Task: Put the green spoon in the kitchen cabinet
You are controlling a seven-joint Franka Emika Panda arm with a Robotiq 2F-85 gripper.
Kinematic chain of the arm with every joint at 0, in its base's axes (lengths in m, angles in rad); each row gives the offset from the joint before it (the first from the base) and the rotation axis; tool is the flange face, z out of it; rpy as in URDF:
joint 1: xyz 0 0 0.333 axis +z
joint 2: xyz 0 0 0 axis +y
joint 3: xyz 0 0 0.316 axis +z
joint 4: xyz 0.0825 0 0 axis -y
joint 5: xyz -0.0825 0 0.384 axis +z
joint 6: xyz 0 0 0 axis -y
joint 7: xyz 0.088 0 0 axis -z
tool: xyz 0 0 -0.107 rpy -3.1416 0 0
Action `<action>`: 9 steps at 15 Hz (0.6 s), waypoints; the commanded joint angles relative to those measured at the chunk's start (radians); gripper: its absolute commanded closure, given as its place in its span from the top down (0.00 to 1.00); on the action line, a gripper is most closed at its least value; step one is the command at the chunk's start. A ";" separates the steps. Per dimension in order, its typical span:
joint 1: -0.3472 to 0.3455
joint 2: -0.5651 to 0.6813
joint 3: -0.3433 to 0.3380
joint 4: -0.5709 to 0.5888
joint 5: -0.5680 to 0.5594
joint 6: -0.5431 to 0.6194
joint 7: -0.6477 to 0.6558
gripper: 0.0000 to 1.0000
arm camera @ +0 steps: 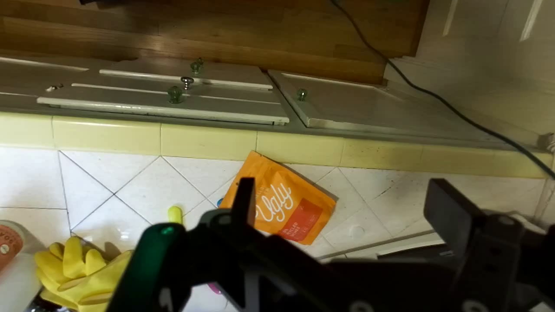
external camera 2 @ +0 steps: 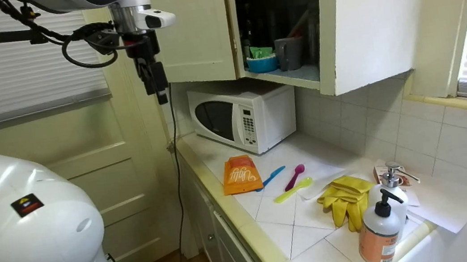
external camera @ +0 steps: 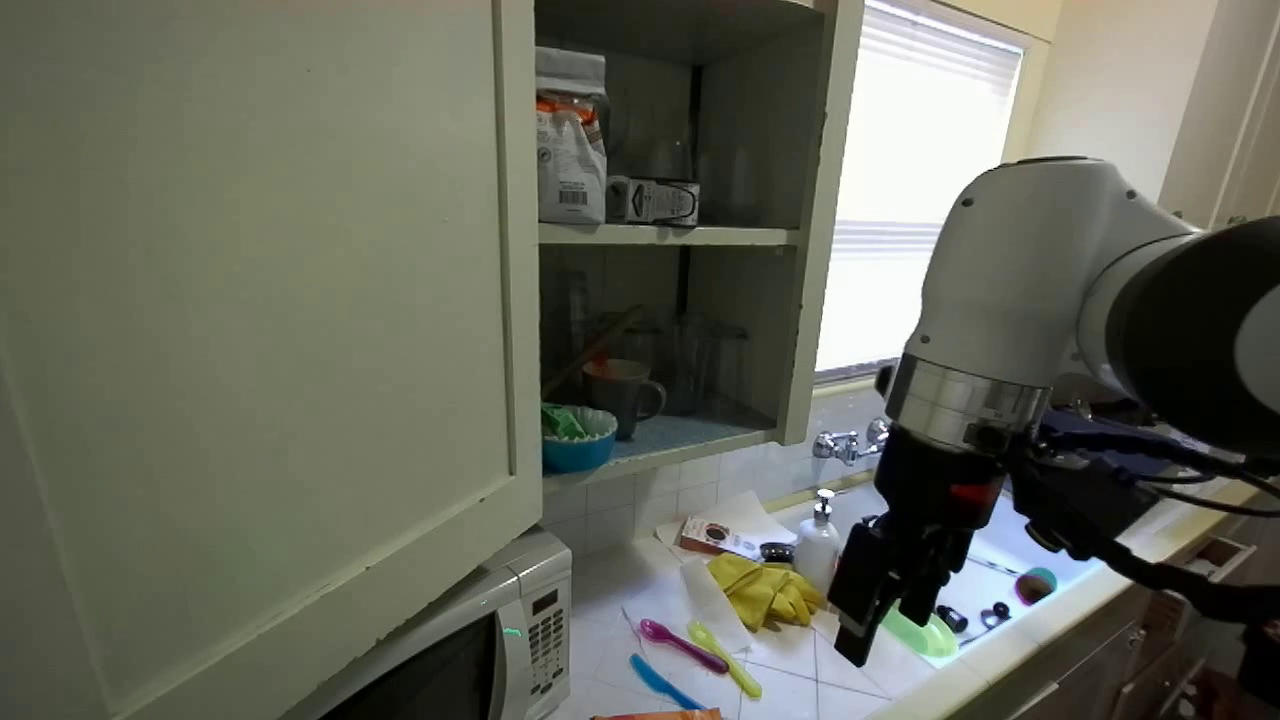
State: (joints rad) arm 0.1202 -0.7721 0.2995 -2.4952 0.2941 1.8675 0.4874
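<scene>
The yellow-green spoon lies flat on the tiled counter in both exterior views (external camera: 725,660) (external camera 2: 293,190). It is between the purple spoon and the yellow gloves. In the wrist view only its handle end (arm camera: 175,214) shows; the gripper hides the rest. The off-white kitchen cabinet (external camera 2: 372,18) hangs above the counter with its large door (external camera: 270,280) open and its shelves showing. My gripper is open and empty, pointing down, high above the counter in both exterior views (external camera: 885,628) (external camera 2: 157,97). In the wrist view its fingers (arm camera: 340,190) are wide apart with nothing between them.
A white microwave (external camera 2: 254,114) stands below the cabinet. An orange bag (external camera 2: 241,175), blue knife (external camera 2: 273,176), purple spoon (external camera 2: 294,177), yellow gloves (external camera 2: 346,199) and soap bottle (external camera 2: 380,233) are on the counter. A teal bowl (external camera: 580,445) and mug (external camera: 620,395) stand on the lower shelf.
</scene>
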 commanded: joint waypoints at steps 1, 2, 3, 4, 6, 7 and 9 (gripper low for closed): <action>-0.060 0.009 -0.045 -0.098 -0.033 0.094 -0.042 1.00; -0.081 0.020 -0.058 -0.121 -0.051 0.124 -0.056 1.00; -0.094 0.034 -0.080 -0.141 -0.057 0.156 -0.078 1.00; -0.110 0.051 -0.094 -0.162 -0.074 0.202 -0.101 1.00; -0.137 0.101 -0.131 -0.195 -0.098 0.302 -0.148 1.00; -0.147 0.131 -0.148 -0.207 -0.109 0.358 -0.172 1.00; -0.169 0.210 -0.171 -0.216 -0.137 0.452 -0.198 1.00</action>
State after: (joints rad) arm -0.0245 -0.6661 0.1579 -2.6928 0.1980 2.1942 0.3305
